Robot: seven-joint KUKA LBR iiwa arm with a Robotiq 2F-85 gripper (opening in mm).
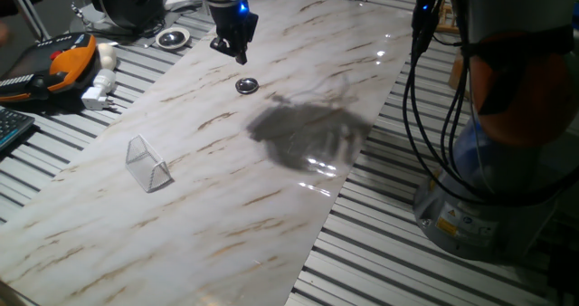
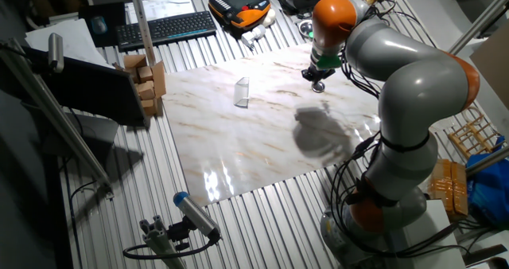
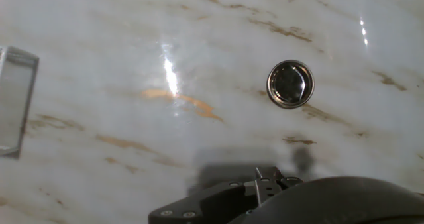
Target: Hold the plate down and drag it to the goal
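The plate [image 1: 246,86] is a tiny shiny silver disc with a dark centre, lying flat on the marble board [image 1: 298,43]. In the hand view the plate [image 3: 290,84] lies right of centre. My gripper [image 1: 237,54] hangs well above the board, a little behind the plate and not touching it; its jaws look closed together and hold nothing. Its tip shows at the bottom of the hand view [image 3: 264,181]. The goal [image 1: 147,164] is a clear plastic wedge standing on the board's near-left part, far from the plate. It also shows in the hand view [image 3: 14,101] and the other fixed view [image 2: 242,92].
A larger silver dish [image 1: 172,39] sits off the board at the back left. An orange pendant [image 1: 63,63], a white plug [image 1: 98,93] and a keyboard lie on the left. The arm's grey base [image 1: 507,161] and cables [image 1: 421,89] stand at the right.
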